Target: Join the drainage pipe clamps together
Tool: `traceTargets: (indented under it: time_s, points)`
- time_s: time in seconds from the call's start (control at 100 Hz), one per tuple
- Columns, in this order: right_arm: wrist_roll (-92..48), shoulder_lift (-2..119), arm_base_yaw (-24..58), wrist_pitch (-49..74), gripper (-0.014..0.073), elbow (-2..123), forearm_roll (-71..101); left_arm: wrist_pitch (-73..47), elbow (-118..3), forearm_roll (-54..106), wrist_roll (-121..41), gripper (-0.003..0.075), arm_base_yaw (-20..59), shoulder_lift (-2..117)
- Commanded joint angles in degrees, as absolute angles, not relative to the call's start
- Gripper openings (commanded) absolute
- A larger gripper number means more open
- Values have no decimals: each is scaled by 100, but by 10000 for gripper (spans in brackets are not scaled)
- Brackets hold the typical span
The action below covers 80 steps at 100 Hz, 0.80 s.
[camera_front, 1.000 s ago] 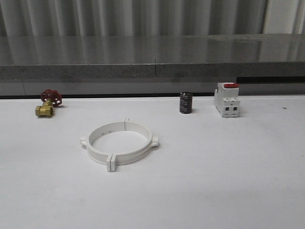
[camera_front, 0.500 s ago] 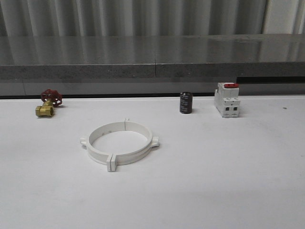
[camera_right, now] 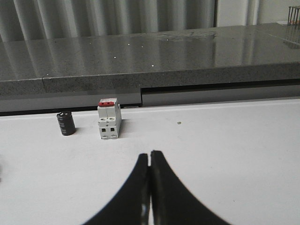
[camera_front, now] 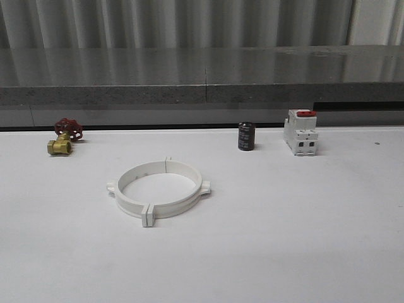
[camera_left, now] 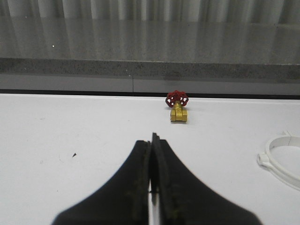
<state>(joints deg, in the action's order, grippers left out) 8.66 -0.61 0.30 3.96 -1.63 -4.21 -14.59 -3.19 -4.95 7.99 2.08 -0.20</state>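
Observation:
The two white drainage pipe clamps (camera_front: 158, 189) lie on the white table left of centre, their end tabs meeting at the front and back so they form one wide ring. An edge of that ring (camera_left: 281, 157) shows in the left wrist view. My left gripper (camera_left: 151, 139) hovers over bare table, shut with nothing between its black fingers, well apart from the ring. My right gripper (camera_right: 150, 155) is likewise shut and holds nothing, over bare table in front of the breaker.
A brass valve with a red handwheel (camera_front: 63, 137) stands at the back left. A black cylinder (camera_front: 246, 136) and a white breaker with a red top (camera_front: 300, 132) stand at the back right. A grey ledge (camera_front: 202, 95) runs behind the table.

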Motion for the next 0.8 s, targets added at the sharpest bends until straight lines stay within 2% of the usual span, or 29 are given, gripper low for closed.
traceTargets:
  time_s: [0.0, 0.36, 0.79]
  points:
    - [831, -158, -18, -56, -67, -56, -432, -808, -321, -474, 868, -20, 289, -209]
    - [831, -158, -18, -57, -67, -51, -432, 251, 248, -463, 868, -20, 449, -209]
    - [831, -158, -18, -57, -67, -51, -432, 203, 248, -463, 868, -20, 449, -209]
